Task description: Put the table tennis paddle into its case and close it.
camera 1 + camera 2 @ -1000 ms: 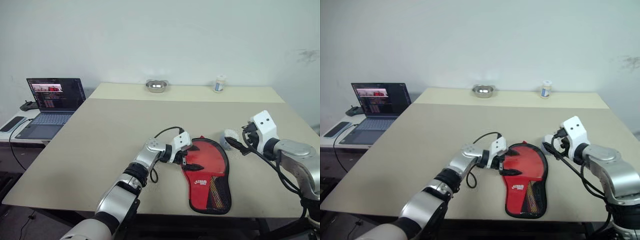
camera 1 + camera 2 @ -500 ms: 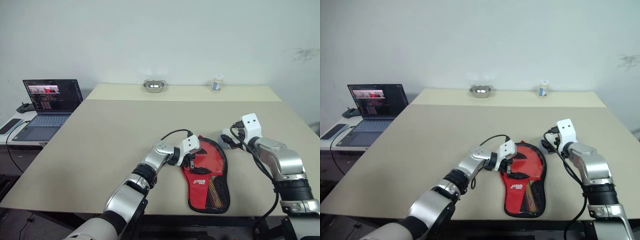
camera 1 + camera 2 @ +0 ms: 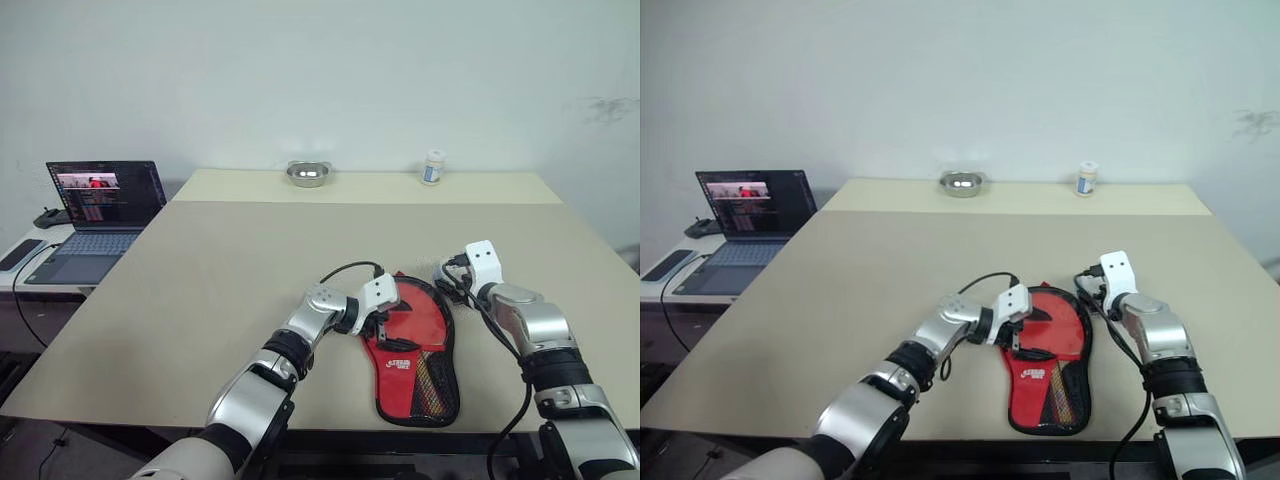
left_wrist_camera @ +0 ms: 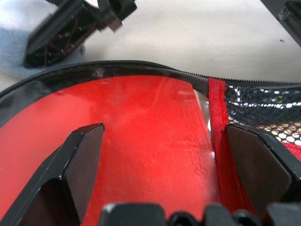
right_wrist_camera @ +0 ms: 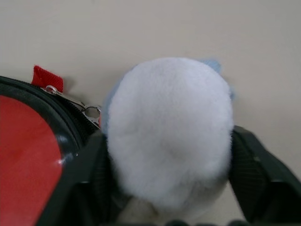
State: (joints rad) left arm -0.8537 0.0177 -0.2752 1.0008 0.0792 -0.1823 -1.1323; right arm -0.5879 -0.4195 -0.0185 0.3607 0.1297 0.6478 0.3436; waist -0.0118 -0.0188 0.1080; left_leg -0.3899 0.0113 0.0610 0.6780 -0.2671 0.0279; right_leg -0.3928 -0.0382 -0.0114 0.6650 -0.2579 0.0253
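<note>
Directly beneath the spread left hand (image 4: 160, 165) lies the table tennis paddle (image 4: 141, 141).

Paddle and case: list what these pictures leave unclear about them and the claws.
- Table tennis paddle: handle hidden inside the case, head views.
- Zip pull: how far the zip is shut, cut off by the right wrist view's edge.
- Right claw: a white fluffy pom-pom sits between its fingers; grip unclear.
- Left claw: open over the paddle; contact cannot be told.
</note>
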